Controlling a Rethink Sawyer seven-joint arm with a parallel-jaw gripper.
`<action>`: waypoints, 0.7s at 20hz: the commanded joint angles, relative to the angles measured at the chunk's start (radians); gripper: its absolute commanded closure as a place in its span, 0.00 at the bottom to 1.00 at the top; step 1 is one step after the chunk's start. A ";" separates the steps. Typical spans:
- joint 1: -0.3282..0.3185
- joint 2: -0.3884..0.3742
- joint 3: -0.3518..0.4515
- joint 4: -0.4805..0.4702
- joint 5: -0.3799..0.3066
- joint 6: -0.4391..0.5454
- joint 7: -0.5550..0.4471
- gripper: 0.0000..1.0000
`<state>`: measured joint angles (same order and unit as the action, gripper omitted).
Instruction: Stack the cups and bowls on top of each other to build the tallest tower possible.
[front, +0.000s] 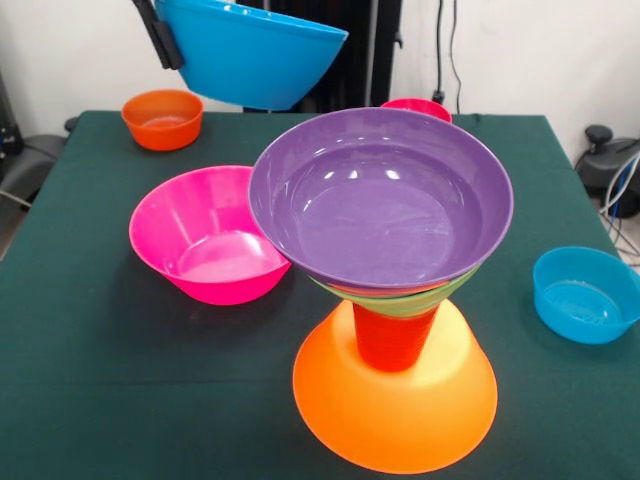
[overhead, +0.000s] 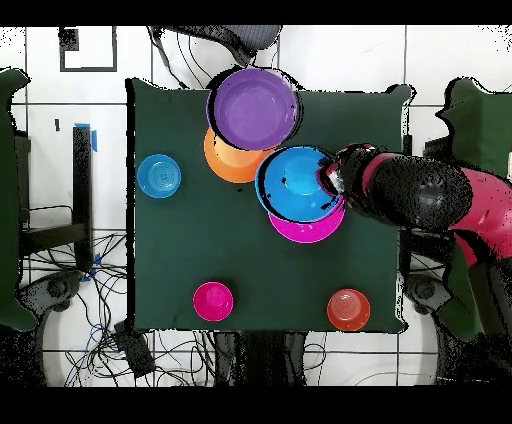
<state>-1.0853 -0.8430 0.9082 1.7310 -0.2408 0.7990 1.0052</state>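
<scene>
The tower stands at the table's near side: a large orange bowl (front: 395, 400), rim down, carries the orange-red cup (front: 392, 338), a green bowl (front: 415, 300) of which only an edge shows, and a purple bowl (front: 380, 200) on top, rim up. From overhead I see the purple bowl (overhead: 255, 108) over the orange base (overhead: 226, 160). My gripper (front: 160, 40) is shut on the rim of a mid-size blue bowl (front: 250, 50) and holds it in the air, tilted. Overhead, the gripper (overhead: 328, 180) and blue bowl (overhead: 298, 183) hang above the large pink bowl (overhead: 312, 228).
The large pink bowl (front: 205, 235) sits rim up left of the tower. A small orange bowl (front: 163, 118), a small pink bowl (front: 415, 105) behind the tower and a small blue bowl (front: 585, 293) lie around the green cloth. The arm (overhead: 430, 195) reaches in from the right.
</scene>
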 joint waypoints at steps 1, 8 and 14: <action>0.089 0.031 -0.079 -0.108 0.034 -0.008 0.169 1.00; 0.097 0.022 -0.091 -0.164 0.091 0.048 0.160 1.00; 0.089 -0.028 -0.099 -0.182 0.132 0.111 0.141 1.00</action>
<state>-1.0309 -0.8514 0.8721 1.6039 -0.1448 0.7994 1.0052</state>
